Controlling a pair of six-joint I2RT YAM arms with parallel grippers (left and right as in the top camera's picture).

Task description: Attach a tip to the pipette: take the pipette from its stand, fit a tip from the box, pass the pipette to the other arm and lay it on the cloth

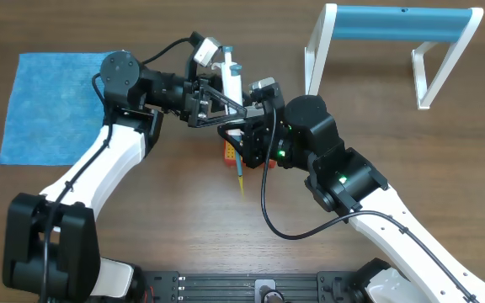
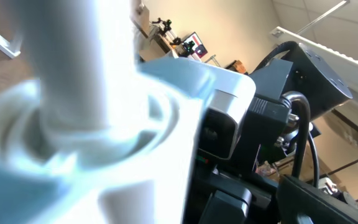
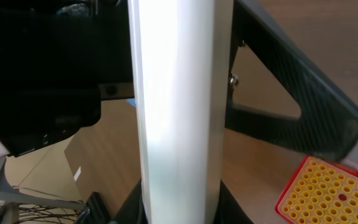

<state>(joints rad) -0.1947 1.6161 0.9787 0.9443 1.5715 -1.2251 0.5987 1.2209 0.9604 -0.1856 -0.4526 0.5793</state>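
Pipette (image 1: 231, 74), yellow tip (image 1: 241, 178) fitted, is clamped by right gripper (image 1: 242, 128) near tip box (image 3: 328, 193). Left gripper (image 1: 224, 103) is set against it from 9 o'clock; grip cannot be told. Cloth (image 1: 49, 105) is seen at 9 o'clock.

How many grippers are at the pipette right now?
2. The left gripper is at the pipette on the side toward the blue cloth, the right gripper toward the stand, both by the tip box.
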